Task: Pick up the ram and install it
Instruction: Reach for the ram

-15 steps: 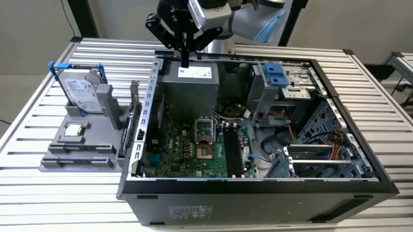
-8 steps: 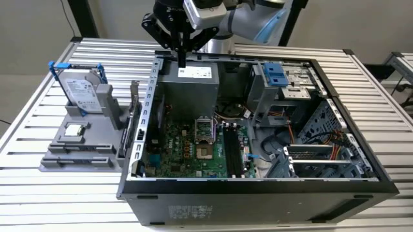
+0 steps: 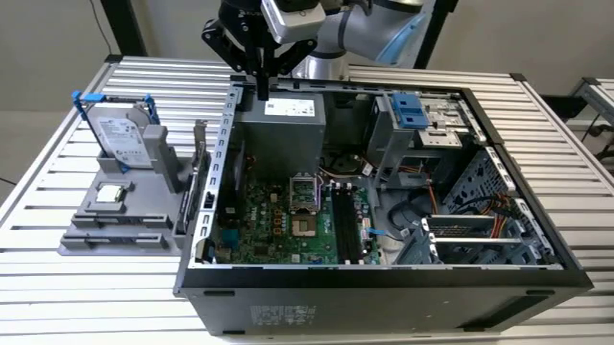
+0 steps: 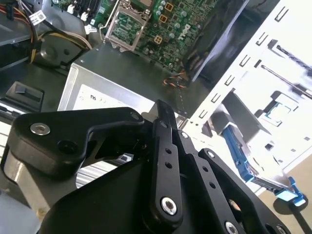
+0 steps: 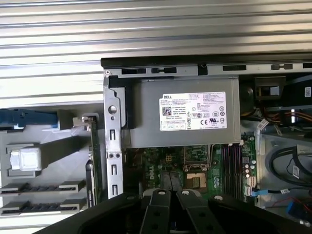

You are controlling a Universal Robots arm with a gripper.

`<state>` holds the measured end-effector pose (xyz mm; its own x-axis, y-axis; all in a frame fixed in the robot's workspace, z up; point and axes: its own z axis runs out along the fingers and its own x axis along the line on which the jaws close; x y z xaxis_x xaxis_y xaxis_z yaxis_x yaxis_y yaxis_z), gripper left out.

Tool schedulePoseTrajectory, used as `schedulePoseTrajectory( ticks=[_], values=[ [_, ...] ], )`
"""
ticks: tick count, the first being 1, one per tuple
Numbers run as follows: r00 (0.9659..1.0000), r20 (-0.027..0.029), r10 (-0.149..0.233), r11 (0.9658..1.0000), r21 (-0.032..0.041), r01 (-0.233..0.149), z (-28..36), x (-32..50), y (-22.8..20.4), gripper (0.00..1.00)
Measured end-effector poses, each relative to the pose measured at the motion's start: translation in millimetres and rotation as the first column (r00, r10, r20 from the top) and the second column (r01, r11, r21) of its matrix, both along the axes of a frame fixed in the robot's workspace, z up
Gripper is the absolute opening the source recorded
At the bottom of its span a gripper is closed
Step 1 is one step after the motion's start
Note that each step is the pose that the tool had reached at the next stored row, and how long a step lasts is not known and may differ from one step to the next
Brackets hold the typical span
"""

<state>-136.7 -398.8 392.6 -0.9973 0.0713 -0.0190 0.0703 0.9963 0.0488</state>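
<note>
Ram (image 5: 95, 156) on edge in grey holder (image 5: 68, 141), first wrist view; jaws together, empty, exterior view.

The whole computer case (image 3: 384, 277) on the counter (image 3: 96, 302) is seen from high up and farther off in the exterior view. In the first wrist view it is looked straight down on past the tool (image 5: 173, 197). The power supply (image 5: 146, 117) (image 4: 122, 78) and motherboard (image 5: 156, 168) (image 4: 165, 19) are shared by both wrist views; the second is angled obliquely, closer in.

Arm (image 3: 353, 32): silver-grey tubes, light-blue joint cap. Gripper (image 3: 261, 90): matte black linkage; 2 black fingers (image 4: 163, 156) with round silver screws.
</note>
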Motion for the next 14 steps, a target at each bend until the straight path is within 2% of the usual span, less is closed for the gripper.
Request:
schedulePoseTrajectory(
  ticks=[14],
  values=[
    [1.0000, -0.0002, 0.000, 1.0000, 0.0014, 0.000, 0.0, -19.5, 0.0, 0.00]
  ],
)
